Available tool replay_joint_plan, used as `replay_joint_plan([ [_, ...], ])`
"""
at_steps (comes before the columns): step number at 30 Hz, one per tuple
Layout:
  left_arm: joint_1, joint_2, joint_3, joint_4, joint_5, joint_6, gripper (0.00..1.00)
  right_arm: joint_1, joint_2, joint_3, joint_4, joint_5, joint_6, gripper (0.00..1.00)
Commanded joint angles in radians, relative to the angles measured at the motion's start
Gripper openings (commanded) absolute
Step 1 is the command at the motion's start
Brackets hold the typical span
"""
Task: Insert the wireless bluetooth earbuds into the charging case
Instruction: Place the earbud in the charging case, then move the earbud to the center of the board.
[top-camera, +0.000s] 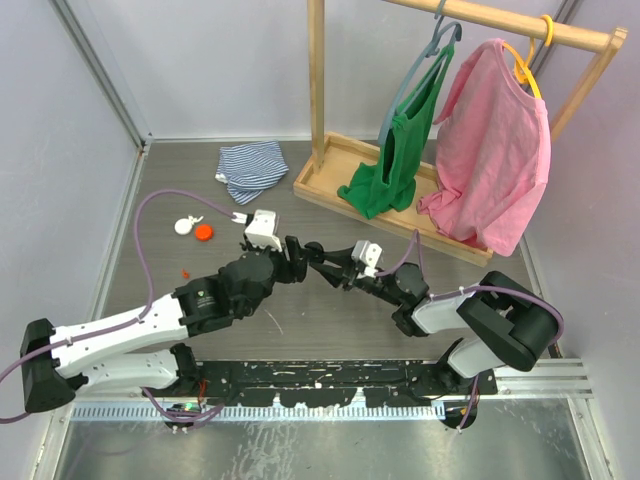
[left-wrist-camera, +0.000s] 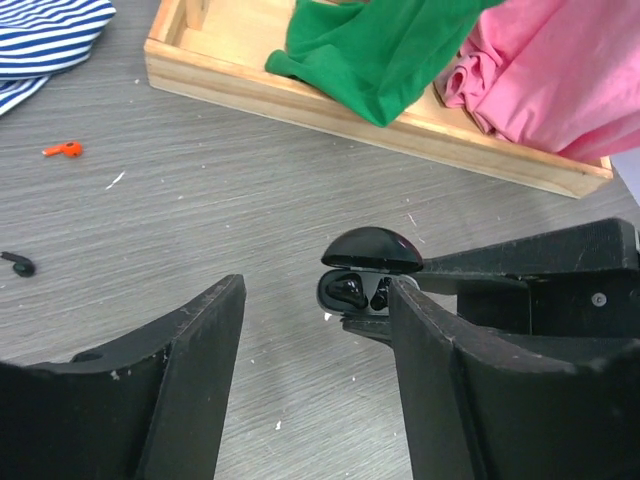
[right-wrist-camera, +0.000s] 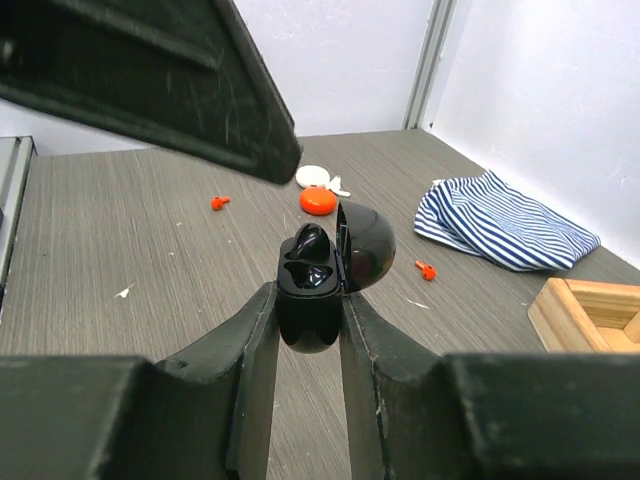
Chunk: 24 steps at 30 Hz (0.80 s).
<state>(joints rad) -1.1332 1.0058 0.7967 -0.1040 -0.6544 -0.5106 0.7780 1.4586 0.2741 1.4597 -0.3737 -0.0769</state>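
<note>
Seemingly the task is only partway through. The right gripper (right-wrist-camera: 310, 312) has its jaws closed on the black charging case (right-wrist-camera: 308, 290), which it holds clear of the worktop (right-wrist-camera: 150, 250) with the lid hinged open. At least one dark bud (right-wrist-camera: 305, 245) sits in the wells and looks to stand a little proud. The other well is too dark to judge. The left gripper (left-wrist-camera: 318, 300) stands just beside the case, its jaws spread wide and holding nothing.

Much looks left to do. A black bud (left-wrist-camera: 18, 263) lies loose on the worktop, and an orange bud (right-wrist-camera: 220, 202) lies near the orange case (right-wrist-camera: 318, 200) and the white case (right-wrist-camera: 313, 176). A second orange bud (right-wrist-camera: 427, 269) lies near the striped cloth (right-wrist-camera: 505, 230).

Room is tightest at the held case, where one left finger (left-wrist-camera: 440, 380) nearly touches it, so any sideways shift could knock it. The loose buds lie on open worktop, well apart from the wooden tray (left-wrist-camera: 300, 95). The tray's edge bounds the far side, and the side wall lies beyond the two cases.
</note>
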Motion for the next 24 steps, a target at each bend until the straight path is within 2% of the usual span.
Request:
replay_joint_plan([
  [1, -0.001, -0.013, 0.076, -0.092, -0.102, -0.022, 0.63, 0.005, -0.025, -0.024, 0.106, 0.041, -0.012, 0.01],
  [5, 0.016, 0.027, 0.119, -0.187, -0.131, -0.033, 0.68, 0.005, -0.037, -0.069, 0.106, 0.066, -0.015, 0.01],
  [9, 0.083, 0.066, 0.149, -0.26, -0.102, -0.066, 0.7, 0.006, -0.044, -0.095, 0.108, 0.087, -0.031, 0.01],
  [15, 0.249, 0.125, 0.186, -0.376, -0.014, -0.112, 0.74, 0.005, -0.005, -0.098, 0.121, 0.096, -0.034, 0.01],
  [24, 0.515, 0.242, 0.185, -0.377, 0.135, -0.129, 0.73, 0.006, 0.042, -0.098, 0.17, 0.104, -0.018, 0.01],
])
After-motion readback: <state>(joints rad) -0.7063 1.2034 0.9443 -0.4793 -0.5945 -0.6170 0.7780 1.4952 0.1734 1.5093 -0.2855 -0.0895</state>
